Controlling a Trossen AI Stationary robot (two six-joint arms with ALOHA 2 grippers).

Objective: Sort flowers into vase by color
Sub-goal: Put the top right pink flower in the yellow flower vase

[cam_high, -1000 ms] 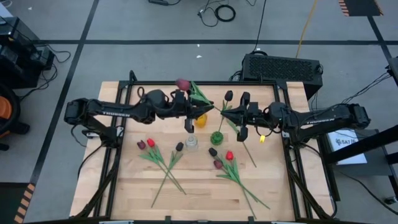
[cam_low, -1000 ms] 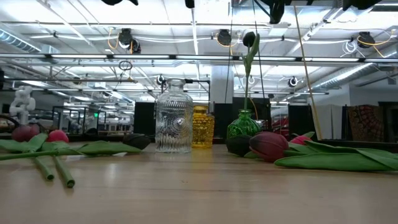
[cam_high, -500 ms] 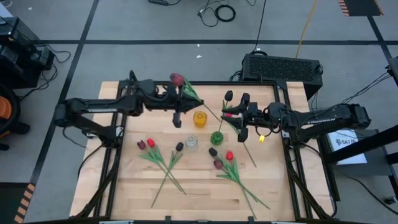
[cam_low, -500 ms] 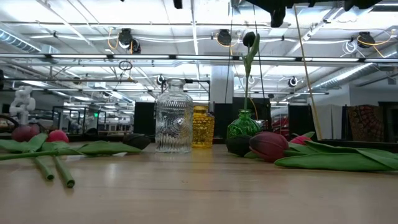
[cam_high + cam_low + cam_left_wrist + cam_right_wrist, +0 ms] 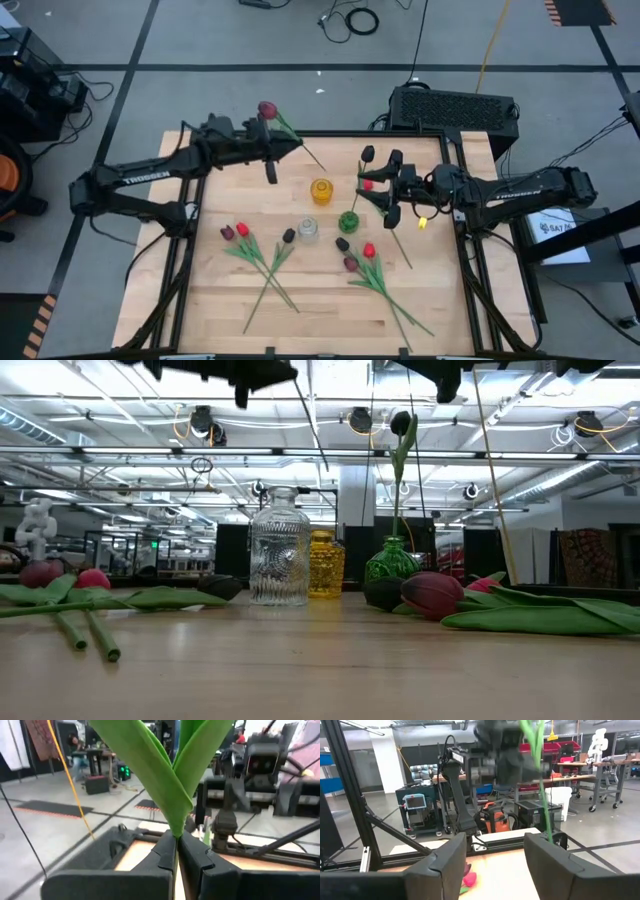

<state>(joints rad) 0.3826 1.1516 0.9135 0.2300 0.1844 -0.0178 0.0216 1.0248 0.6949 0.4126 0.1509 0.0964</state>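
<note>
Pale wooden planks form the tabletop [image 5: 220,290], ringed by a black frame on a grey workshop floor. At its far left, the left gripper [image 5: 272,152] is pressed together on the thin green stem of a dark maroon tulip [image 5: 267,109], held up above the table with its head past the far edge. Three small vases stand mid-table: an amber glass vase [image 5: 321,190], a clear ribbed glass vase [image 5: 307,229] and a green glass vase [image 5: 348,222] holding a near-black tulip [image 5: 368,153]. The right gripper [image 5: 390,190] hangs just right of that stem, fingers spread. More tulips lie on the near boards: a left bunch [image 5: 240,235] and a right bunch [image 5: 362,257].
</note>
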